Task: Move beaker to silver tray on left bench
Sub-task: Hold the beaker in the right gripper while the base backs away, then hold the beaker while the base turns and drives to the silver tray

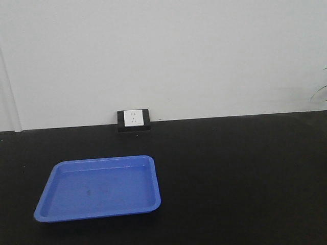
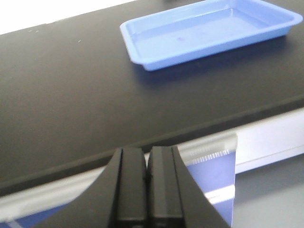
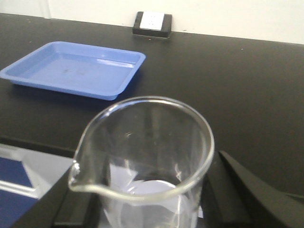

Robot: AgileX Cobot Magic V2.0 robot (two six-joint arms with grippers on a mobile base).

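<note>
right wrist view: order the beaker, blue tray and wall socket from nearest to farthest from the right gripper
1. beaker, held in the right gripper, bottom centre.
2. blue tray, upper left, farther out.
3. wall socket, top centre, beyond the tray.

I can read no text, number or brand in any of my views. The white socket plate at the wall shows only small dark slots, not letters. In my left wrist view, a pale strip under the edge of the worktop carries rows of faint marks, perhaps print, but too blurred to read. The beaker is plain clear glass, and the blue tray is plain too.
</note>
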